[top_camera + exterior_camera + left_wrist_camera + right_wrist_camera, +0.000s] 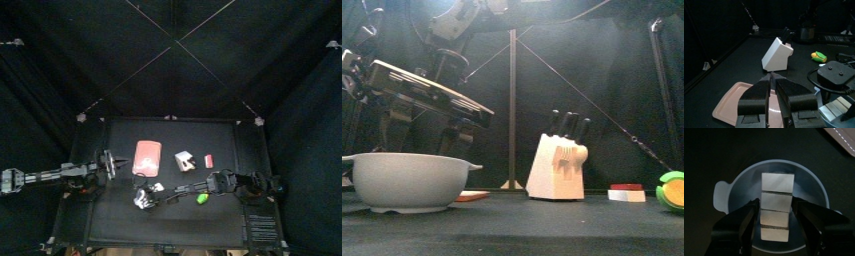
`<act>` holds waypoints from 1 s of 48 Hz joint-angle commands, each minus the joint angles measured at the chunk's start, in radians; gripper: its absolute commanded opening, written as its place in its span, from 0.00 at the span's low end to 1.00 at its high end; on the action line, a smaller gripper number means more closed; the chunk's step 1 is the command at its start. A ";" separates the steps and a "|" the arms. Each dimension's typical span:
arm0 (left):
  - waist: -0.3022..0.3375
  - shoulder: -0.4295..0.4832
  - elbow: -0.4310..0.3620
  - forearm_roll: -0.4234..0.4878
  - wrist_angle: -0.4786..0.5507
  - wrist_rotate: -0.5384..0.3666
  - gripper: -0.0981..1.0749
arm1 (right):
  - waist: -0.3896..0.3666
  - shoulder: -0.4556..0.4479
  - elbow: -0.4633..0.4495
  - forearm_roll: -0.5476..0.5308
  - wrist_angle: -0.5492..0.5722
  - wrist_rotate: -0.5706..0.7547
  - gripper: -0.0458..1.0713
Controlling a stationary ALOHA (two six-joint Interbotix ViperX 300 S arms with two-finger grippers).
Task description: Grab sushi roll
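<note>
The sushi roll point(207, 159), a small red and white piece, lies on the table right of the white knife block point(183, 157); the front view shows it low at the right point(625, 192). My right gripper point(777, 203) hangs open over a pale bowl point(814, 183), far from the roll. A pale strip of several square blocks point(777, 184) lies between its jaws; I cannot tell whether they touch it. In the top view this gripper point(158, 193) reaches to the table's front left. My left gripper point(772, 82) is shut and empty above a pink board point(731, 97).
The bowl point(409, 180) stands near the front left. The knife block point(556, 165) stands mid-table. A green and yellow item point(202, 198) lies in front of the right arm and shows at the front view's right edge point(672, 188). The pink board point(147, 155) lies left of the block.
</note>
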 commanded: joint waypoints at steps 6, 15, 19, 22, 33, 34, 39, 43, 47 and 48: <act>0.002 0.006 -0.015 -0.002 -0.008 0.002 0.55 | -0.006 -0.018 -0.044 0.002 0.009 -0.005 0.81; 0.002 0.006 -0.015 0.000 -0.008 0.002 0.55 | -0.006 -0.018 -0.044 -0.002 0.012 -0.005 0.73; 0.002 0.006 -0.015 -0.002 -0.008 0.002 0.55 | -0.006 -0.018 -0.044 0.002 0.018 -0.005 0.67; 0.002 0.006 -0.015 0.000 -0.008 0.002 0.55 | -0.006 -0.020 -0.048 -0.003 0.026 -0.005 0.63; 0.002 0.006 -0.015 0.000 -0.008 0.002 0.55 | 0.002 -0.067 -0.049 -0.061 0.043 -0.006 0.57; 0.002 0.006 -0.015 -0.002 -0.008 0.002 0.55 | 0.002 -0.072 -0.049 -0.071 0.043 -0.003 0.57; 0.002 0.006 -0.015 -0.002 -0.008 0.002 0.55 | 0.009 -0.094 -0.052 -0.118 0.043 0.008 0.57; 0.002 0.006 -0.015 -0.002 -0.008 0.002 0.55 | 0.018 -0.101 -0.058 -0.133 0.043 0.008 0.57; 0.002 0.006 -0.015 0.000 -0.006 0.000 0.55 | 0.021 -0.101 -0.066 -0.135 0.043 0.006 0.57; 0.002 0.005 -0.015 0.000 -0.008 0.000 0.55 | 0.023 -0.101 -0.067 -0.135 0.043 0.006 0.57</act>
